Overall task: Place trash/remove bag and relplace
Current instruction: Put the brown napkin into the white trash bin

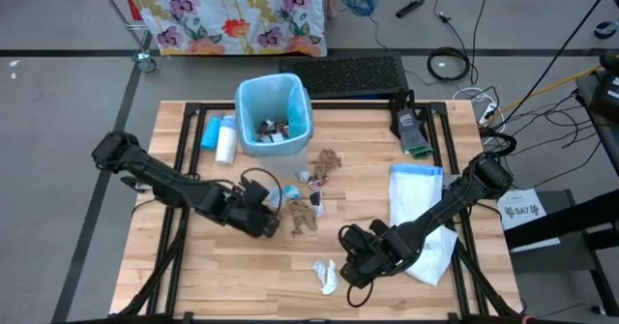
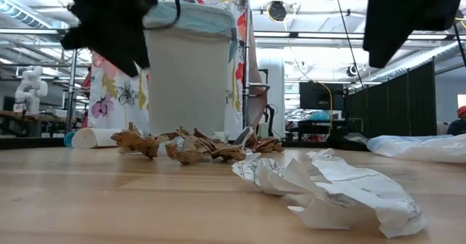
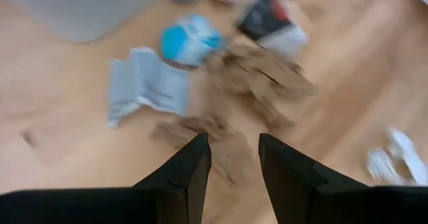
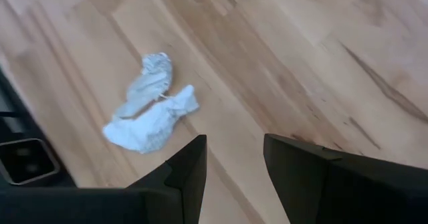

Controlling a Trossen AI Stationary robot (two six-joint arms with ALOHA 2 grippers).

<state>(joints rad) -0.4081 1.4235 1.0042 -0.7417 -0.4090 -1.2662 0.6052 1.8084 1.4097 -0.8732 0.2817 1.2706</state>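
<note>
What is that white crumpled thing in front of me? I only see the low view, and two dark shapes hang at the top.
Observer: A crumpled white paper scrap near the table's front edge; from above, the right gripper hovers just beside it, fingers open and empty.
Operator: And the other dark shape?
Observer: That is the left gripper, also open, poised over a crumpled brown paper scrap.
Operator: Is the tall pale thing behind a bin?
Observer: Yes, a bin lined with a light-blue bag, and it already holds some trash.
Operator: Any spare bag?
Observer: A white bag lies flat under the right arm.
</note>
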